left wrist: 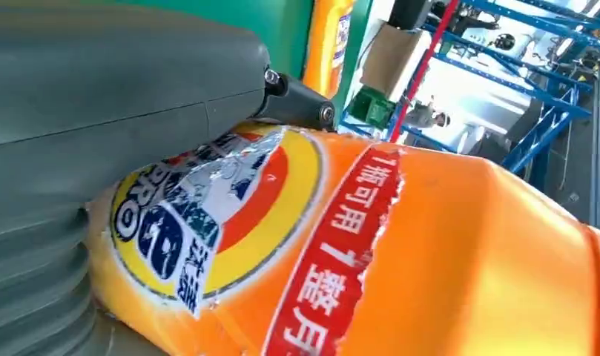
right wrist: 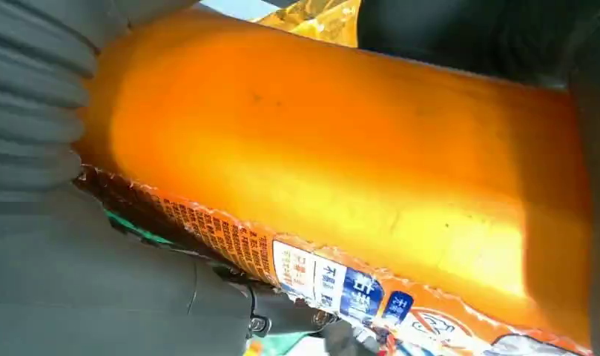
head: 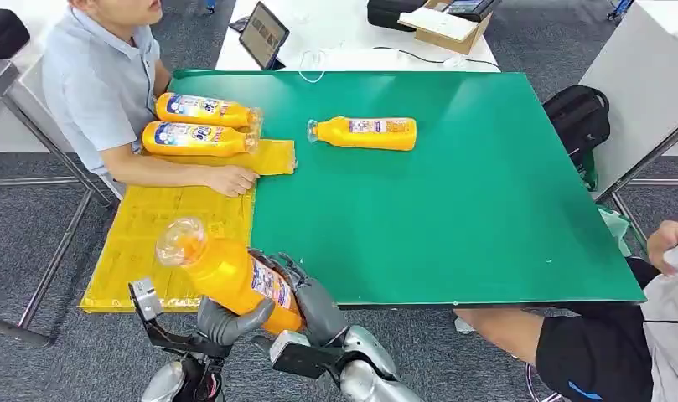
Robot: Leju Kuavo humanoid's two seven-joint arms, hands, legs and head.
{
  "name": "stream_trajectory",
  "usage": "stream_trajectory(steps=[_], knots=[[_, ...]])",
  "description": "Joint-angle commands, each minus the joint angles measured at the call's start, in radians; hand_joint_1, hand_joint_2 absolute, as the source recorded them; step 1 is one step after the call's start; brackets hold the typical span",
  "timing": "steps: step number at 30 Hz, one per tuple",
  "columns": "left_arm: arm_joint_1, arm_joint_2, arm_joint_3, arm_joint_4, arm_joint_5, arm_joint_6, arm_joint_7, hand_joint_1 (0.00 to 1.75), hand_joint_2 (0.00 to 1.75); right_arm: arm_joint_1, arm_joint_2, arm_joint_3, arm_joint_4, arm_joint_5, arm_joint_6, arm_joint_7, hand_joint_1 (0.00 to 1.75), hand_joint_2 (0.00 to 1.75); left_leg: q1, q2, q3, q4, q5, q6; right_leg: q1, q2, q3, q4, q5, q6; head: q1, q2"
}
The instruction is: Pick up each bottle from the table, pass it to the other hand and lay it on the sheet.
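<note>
At the lower left of the head view, the left hand (head: pixel 226 322) and right hand (head: pixel 314 306) both grip 1 orange bottle (head: pixel 226 272), tilted over the table (head: pixel 486 209) edge. 2 bottles (head: pixel 199 126) lie on the yellow sheet (head: pixel 159 226) at upper left; 1 more bottle (head: pixel 364 133) lies on the table.

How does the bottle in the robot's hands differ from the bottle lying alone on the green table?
The held bottle is off the table, tilted with its cap up toward the yellow sheet; the lone bottle lies flat on the green table, cap pointing left. The left hand and right hand both touch the held bottle; nothing touches the lone bottle. Both are orange with labels.
</note>
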Motion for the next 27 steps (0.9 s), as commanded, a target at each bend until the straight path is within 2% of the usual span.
stream_trajectory(steps=[1,3,6,8,9,10,12,13,14,17,20,24,27], knots=[[-0.063,0.019,0.09,-0.02,-0.01,0.112,0.036,1.75,1.75,0.171,-0.043,-0.083,-0.225,-0.007,-0.131,-0.014,0.0,0.0,0.001,-0.003,0.003,0.0,-0.002,-0.001,0.001,-0.003,0.004,0.0,-0.003,-0.002,0.0,0.0],[-0.081,0.02,0.104,-0.004,-0.008,0.131,0.043,1.75,1.75,0.183,-0.046,-0.08,-0.252,-0.006,-0.139,-0.024,0.0,0.0,0.001,-0.003,0.005,0.0,-0.003,-0.001,0.001,-0.003,0.006,0.001,-0.004,-0.002,0.0,0.0],[-0.129,0.02,0.125,0.068,-0.04,0.229,0.069,1.75,1.75,0.197,-0.049,-0.062,-0.293,0.02,-0.212,-0.062,0.0,0.0,0.001,-0.003,0.004,0.0,-0.002,-0.001,0.001,-0.002,0.005,0.001,-0.003,-0.002,0.0,0.0],[-0.186,0.029,0.121,0.158,-0.134,0.366,0.073,1.75,1.75,0.187,-0.071,-0.011,-0.311,0.056,-0.327,-0.072,0.0,0.0,0.001,-0.003,0.003,0.0,-0.001,-0.001,0.001,-0.002,0.004,0.0,-0.002,-0.002,0.0,0.0],[-0.197,0.034,0.125,0.172,-0.133,0.366,0.074,1.75,1.75,0.187,-0.072,-0.008,-0.31,0.055,-0.33,-0.072,0.0,0.0,0.001,-0.003,0.004,0.0,-0.002,-0.001,0.001,-0.002,0.005,0.001,-0.002,-0.002,0.0,0.0],[-0.235,0.038,0.127,0.23,-0.211,0.448,0.041,1.75,1.75,0.173,-0.089,0.025,-0.324,0.056,-0.388,-0.072,0.0,0.0,0.001,-0.005,0.005,-0.001,-0.001,-0.001,0.001,-0.004,0.006,0.0,-0.002,-0.002,0.0,0.0],[-0.299,0.06,0.125,0.31,-0.309,0.499,0.025,1.75,1.75,0.174,-0.086,0.009,-0.361,0.093,-0.396,-0.072,0.0,0.0,0.0,-0.004,0.003,-0.001,0.0,-0.001,0.0,-0.003,0.004,0.0,-0.001,-0.002,0.001,0.0],[-0.328,0.086,0.102,0.346,-0.459,0.591,0.014,1.75,1.75,0.175,-0.085,0.002,-0.37,0.075,-0.396,-0.072,0.0,0.0,0.001,-0.003,0.005,-0.001,-0.001,-0.001,0.001,-0.003,0.006,0.0,-0.002,-0.002,0.0,0.0],[-0.345,0.085,0.12,0.366,-0.463,0.584,0.013,1.75,1.75,0.167,-0.092,0.004,-0.367,0.065,-0.396,-0.072,0.0,0.0,0.001,-0.005,0.005,0.0,0.0,-0.001,0.001,-0.004,0.007,0.001,-0.002,-0.003,0.0,0.0],[-0.414,0.126,0.073,0.463,-0.744,0.624,0.081,1.75,1.75,0.141,-0.098,-0.002,-0.339,0.013,-0.386,-0.072,0.0,0.0,0.001,-0.004,0.005,0.0,-0.001,-0.002,0.001,-0.004,0.006,0.001,-0.002,-0.003,0.0,0.0],[-0.487,0.121,0.071,0.57,-0.918,0.627,0.093,1.75,1.75,0.128,-0.099,-0.016,-0.335,-0.01,-0.355,-0.072,0.0,0.0,0.001,-0.003,0.005,-0.001,0.0,-0.001,0.001,-0.002,0.006,0.0,-0.001,-0.002,0.0,0.0],[-0.583,0.119,0.025,0.704,-1.087,0.6,0.127,1.75,1.75,0.134,-0.095,-0.025,-0.342,-0.029,-0.319,-0.072,0.0,0.0,0.0,-0.004,0.002,0.0,0.001,-0.001,0.0,-0.004,0.003,0.0,-0.001,-0.001,0.0,0.0],[-0.596,0.113,0.028,0.72,-1.092,0.6,0.126,1.75,1.75,0.136,-0.096,-0.024,-0.344,-0.028,-0.32,-0.072,0.0,0.0,0.001,-0.004,0.003,0.0,0.001,-0.001,0.001,-0.003,0.004,0.001,-0.001,-0.001,0.0,0.0]])
